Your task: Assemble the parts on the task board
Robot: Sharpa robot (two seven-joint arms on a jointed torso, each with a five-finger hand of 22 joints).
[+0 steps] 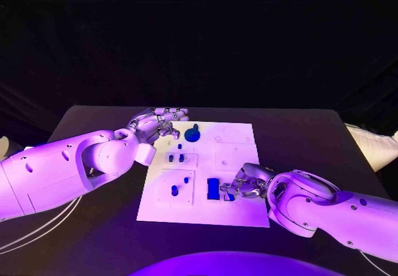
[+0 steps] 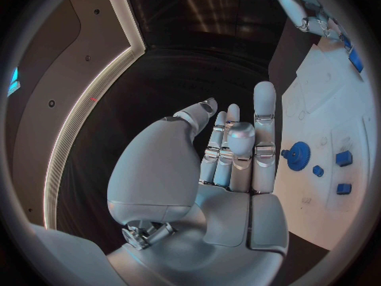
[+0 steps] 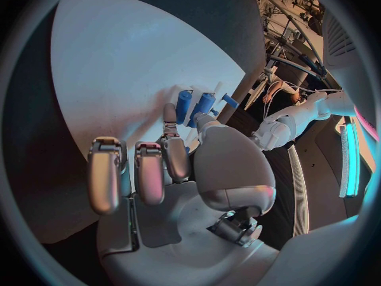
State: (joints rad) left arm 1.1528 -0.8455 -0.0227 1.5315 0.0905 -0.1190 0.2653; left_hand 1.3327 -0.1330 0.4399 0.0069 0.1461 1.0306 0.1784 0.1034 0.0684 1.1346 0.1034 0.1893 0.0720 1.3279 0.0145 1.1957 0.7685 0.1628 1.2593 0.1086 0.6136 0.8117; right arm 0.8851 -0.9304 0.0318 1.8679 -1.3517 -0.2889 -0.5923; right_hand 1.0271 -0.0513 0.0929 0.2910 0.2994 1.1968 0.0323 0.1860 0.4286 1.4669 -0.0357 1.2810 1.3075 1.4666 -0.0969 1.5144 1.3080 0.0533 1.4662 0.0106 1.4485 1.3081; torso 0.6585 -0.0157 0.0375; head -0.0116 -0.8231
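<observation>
Head view: right robot hand (image 1: 242, 185), whether clamped cannot be told, is set by a blue part (image 1: 213, 188) on the task board (image 1: 236, 215); left robot hand (image 1: 159, 123) spread, idle; slow, square seating is advised.

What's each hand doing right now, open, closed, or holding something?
Left hand: open, holding nothing, beside the blue gear.
Right hand: cannot tell; fingertips at blue parts.

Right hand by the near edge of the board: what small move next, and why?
Probably close the fingers on the blue pieces and lift slightly. The right hand sits low over the white board, fingertips beside those pieces, but no firm hold shows. The left hand hovers open near the blue gear.
</observation>
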